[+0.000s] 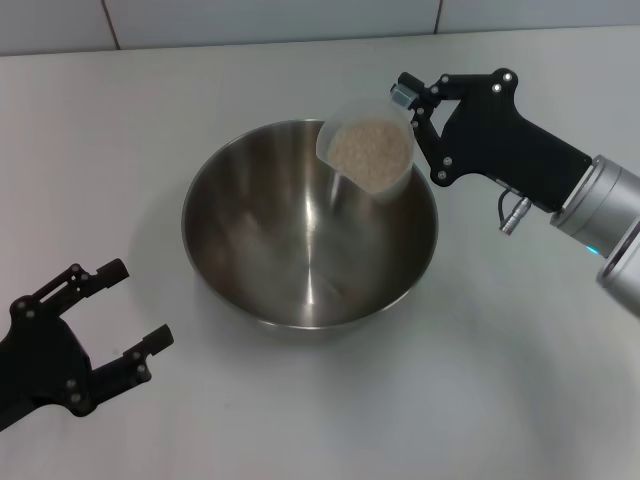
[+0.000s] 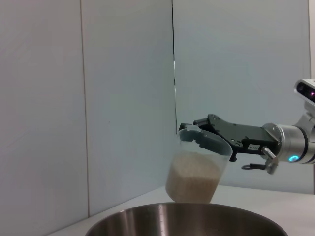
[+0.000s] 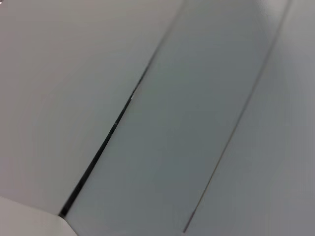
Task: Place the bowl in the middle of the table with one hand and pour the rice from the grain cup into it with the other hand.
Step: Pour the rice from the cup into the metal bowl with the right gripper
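Right gripper [image 1: 412,112] pinches the grain cup [image 1: 367,155], tilted with its mouth toward the bowl [image 1: 310,225], held over the bowl's far rim. Rice [image 1: 368,148] sits inside the cup. Bowl rests mid-table [image 1: 500,400]. Left gripper [image 1: 130,320] spread, holding nothing, beside the bowl's near left.

even, soft overhead light — the bowl [image 1: 310,225] shows streaked glare on its inside and casts a faint shadow on the table [image 1: 480,400]; the right wrist view looks dim and blurred.

pale panelled wall [image 2: 123,98] behind, thin dark vertical seams [image 2: 173,64] between panels.
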